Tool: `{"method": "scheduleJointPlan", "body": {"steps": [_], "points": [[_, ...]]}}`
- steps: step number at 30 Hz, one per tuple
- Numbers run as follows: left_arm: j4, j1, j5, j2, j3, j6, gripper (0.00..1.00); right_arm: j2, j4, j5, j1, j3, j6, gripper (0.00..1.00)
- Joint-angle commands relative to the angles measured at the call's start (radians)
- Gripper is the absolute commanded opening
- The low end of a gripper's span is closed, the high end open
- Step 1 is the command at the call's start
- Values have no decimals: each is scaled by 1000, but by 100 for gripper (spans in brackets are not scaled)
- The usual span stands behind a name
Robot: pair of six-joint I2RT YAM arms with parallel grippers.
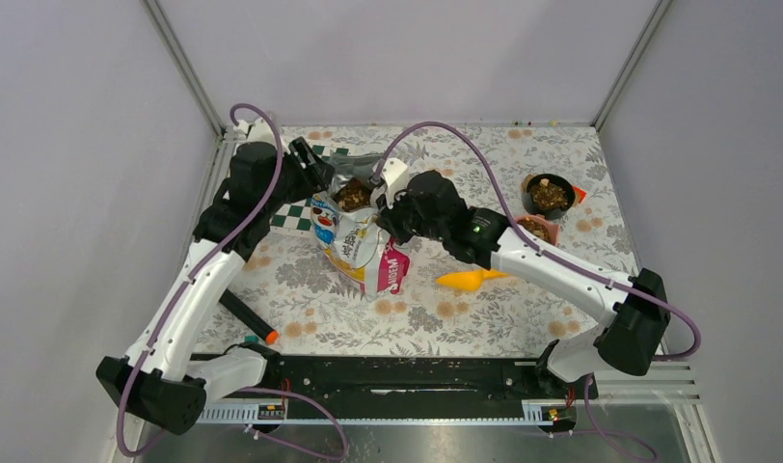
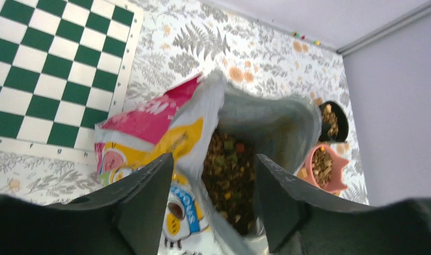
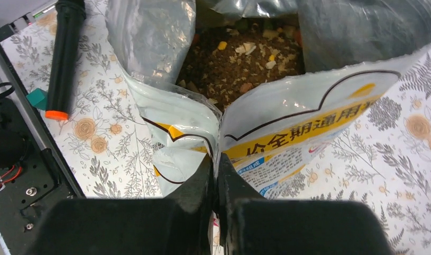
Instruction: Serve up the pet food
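Left claw [image 2: 212,159] sits upper left of centre in the overhead view, jaws apart. Its two dark fingers [image 2: 144,207] straddle the near rim of the bag [image 1: 354,246], and whether either one touches the rim cannot be told. Under that arm a green-and-white checkered board [image 1: 293,216] lies flat on the floral cloth [image 1: 445,313]. Lower left, near the arm bases, a black stick with an orange tip [image 1: 245,316] lies on the cloth, well apart from the bag.

At centre the glossy yellow, white and pink bag stands with its silver-lined mouth open. The kibble [image 3: 240,69] is inside, a brown mass with a few pale and orange bits, well below the rim.

Just right of the bag, the right claw [image 3: 216,164] is pressed together on a fold of the bag's printed front wall, with the film pinched between its fingers.

Further right, a yellow piece [image 1: 470,280] lies on the cloth below the right forearm. At the upper right a pink bowl [image 1: 552,236] and a black bowl [image 1: 528,198] stand just beside each other, each holding brown pellets.
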Motion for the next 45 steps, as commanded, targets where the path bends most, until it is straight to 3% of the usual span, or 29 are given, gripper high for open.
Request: {"method": "scheduleJointPlan", "body": {"steps": [1, 5, 11, 15, 26, 29, 35, 36, 38, 39, 45], "points": [[104, 47, 35, 90, 119, 74, 63, -24, 99, -132, 10, -13, -52, 0], [48, 60, 115, 211, 220, 146, 67, -85, 104, -163, 9, -53, -125, 0], [-59, 61, 193, 320, 318, 245, 63, -116, 74, -146, 9, -49, -188, 0], [-55, 66, 222, 305, 299, 255, 65, -107, 66, -134, 9, -45, -183, 0], [-40, 90, 289, 212, 205, 281, 81, -101, 66, -116, 9, -43, -163, 0], [-46, 89, 290, 211, 187, 295, 80, -101, 66, -116, 7, -41, -164, 0], [-122, 92, 210, 302, 275, 280, 49, -112, 59, -113, 8, -37, -211, 0], [-126, 93, 198, 315, 294, 268, 38, -115, 46, -108, 8, -31, -226, 0], [-130, 96, 167, 338, 345, 241, 6, -121, 24, -69, 7, -2, -259, 0], [-133, 100, 151, 344, 375, 226, 0, -128, 9, -51, 1, 13, -279, 0], [-130, 102, 54, 309, 533, 153, 0, -192, -40, -30, -114, 120, -343, 0]]}}
